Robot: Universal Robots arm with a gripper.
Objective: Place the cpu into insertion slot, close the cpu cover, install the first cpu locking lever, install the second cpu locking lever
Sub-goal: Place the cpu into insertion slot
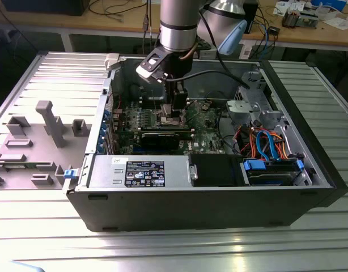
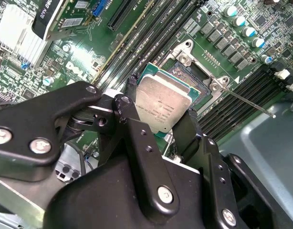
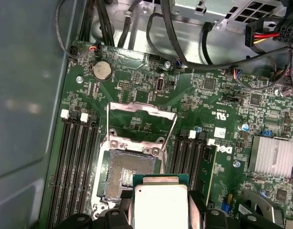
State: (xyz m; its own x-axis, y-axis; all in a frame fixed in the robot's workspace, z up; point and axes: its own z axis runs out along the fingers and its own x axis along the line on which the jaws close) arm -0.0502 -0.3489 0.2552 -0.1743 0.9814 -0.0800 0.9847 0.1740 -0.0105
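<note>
The gripper [image 2: 160,107] is gripping the chip [image 2: 163,98] by two opposite edges, its fingers [image 2: 187,126] closed only to the chip's width. It is holding the chip tilted over one edge of the bare socket [image 3: 130,171]; contact is unclear. The cover [image 3: 141,107] is standing swung open.

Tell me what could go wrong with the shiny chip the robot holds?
The cpu sits only by its edges between the jaws, so it might slip. It looks off-centre over the insertion slot, so coming down crooked could hurt the bare contacts. The raised cpu cover nearby might get bumped.
</note>
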